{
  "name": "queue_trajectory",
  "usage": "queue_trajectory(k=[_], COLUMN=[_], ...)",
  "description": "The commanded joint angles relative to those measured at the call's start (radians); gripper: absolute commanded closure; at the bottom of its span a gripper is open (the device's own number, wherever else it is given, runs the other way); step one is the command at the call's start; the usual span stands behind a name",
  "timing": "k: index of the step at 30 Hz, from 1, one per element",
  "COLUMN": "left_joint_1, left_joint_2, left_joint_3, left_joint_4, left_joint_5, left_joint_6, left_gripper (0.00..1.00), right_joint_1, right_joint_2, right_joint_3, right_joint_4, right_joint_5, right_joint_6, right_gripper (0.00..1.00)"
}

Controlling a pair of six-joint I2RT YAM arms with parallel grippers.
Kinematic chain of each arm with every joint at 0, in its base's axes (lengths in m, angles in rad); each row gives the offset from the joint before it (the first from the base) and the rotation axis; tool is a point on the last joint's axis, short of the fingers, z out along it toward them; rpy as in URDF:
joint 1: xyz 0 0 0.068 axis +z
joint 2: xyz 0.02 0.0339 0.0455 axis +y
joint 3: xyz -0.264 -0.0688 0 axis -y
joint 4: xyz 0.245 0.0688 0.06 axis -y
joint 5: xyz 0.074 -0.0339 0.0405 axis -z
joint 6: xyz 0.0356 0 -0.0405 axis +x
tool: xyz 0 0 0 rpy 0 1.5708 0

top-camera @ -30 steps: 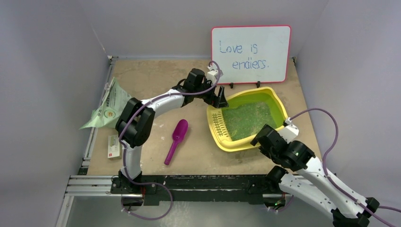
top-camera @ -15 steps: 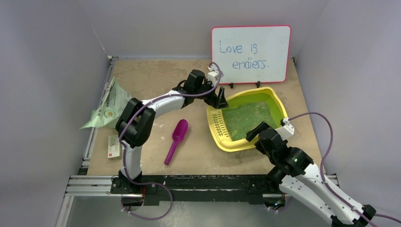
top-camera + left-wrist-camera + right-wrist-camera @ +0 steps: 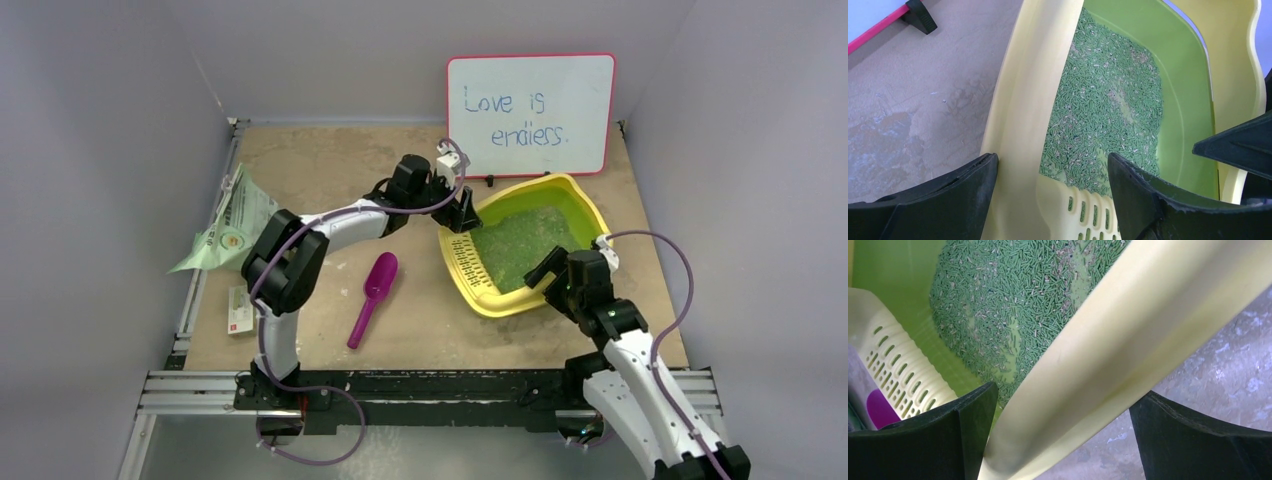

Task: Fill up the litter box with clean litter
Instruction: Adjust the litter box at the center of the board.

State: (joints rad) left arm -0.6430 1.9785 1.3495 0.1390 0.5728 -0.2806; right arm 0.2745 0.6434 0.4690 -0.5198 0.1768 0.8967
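Observation:
The yellow litter box (image 3: 592, 208) sits right of centre, its slotted grille (image 3: 462, 262) at the left end. Green clean litter (image 3: 520, 245) covers most of its floor, with thin bare patches. My left gripper (image 3: 462, 212) is open astride the box's back-left rim (image 3: 1023, 100): one finger outside, one inside above the litter (image 3: 1108, 110). The left gripper (image 3: 1052, 160) still has a gap around the rim. My right gripper (image 3: 545, 270) is open astride the near rim (image 3: 1128, 325). In its wrist view the right gripper (image 3: 1065, 392) has one finger against the rim's inner side, above the litter (image 3: 1013, 285).
A magenta scoop (image 3: 372, 297) lies on the table left of the box. A pale green bag (image 3: 230, 225) and a small packet (image 3: 240, 308) sit at the left edge. The white red-framed board (image 3: 530, 113) stands right behind the box.
My right gripper has advanced to the box's near rim and now straddles it. The left jaws have narrowed slightly around the back-left rim. The box has shifted a little toward the board.

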Motion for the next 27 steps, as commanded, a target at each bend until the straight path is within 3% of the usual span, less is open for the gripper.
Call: queue_trajectory(k=[1,15,21,27], left_joint_1=[-0.073,-0.126,-0.167,-0.178], left_joint_2=[0.025,-0.05,-0.059,-0.093], left_joint_3=[-0.106,-0.294,-0.309,-0.369], left_joint_4=[-0.065,0.193,0.213,0.224], left_joint_5=[0.065,-0.038,-0.061,-0.171], left_joint_6=[-0.096,-0.307,-0.341,-0.375], left_gripper=[0.22,0.23,0.24,0.24], right_joint_1=[-0.038,-0.271,-0.299,-0.299], right_joint_2=[0.085,0.359,0.402,0.377], right_joint_3=[0.063,0.239,0.302,0.344], right_joint_4=[0.217,0.18,0.07,-0.045], right_joint_5=[-0.173,-0.334,-0.221,-0.135], right_joint_6=[-0.199,-0.488,-0.472,-0.428], right_gripper=[0.01,0.01,0.01,0.01])
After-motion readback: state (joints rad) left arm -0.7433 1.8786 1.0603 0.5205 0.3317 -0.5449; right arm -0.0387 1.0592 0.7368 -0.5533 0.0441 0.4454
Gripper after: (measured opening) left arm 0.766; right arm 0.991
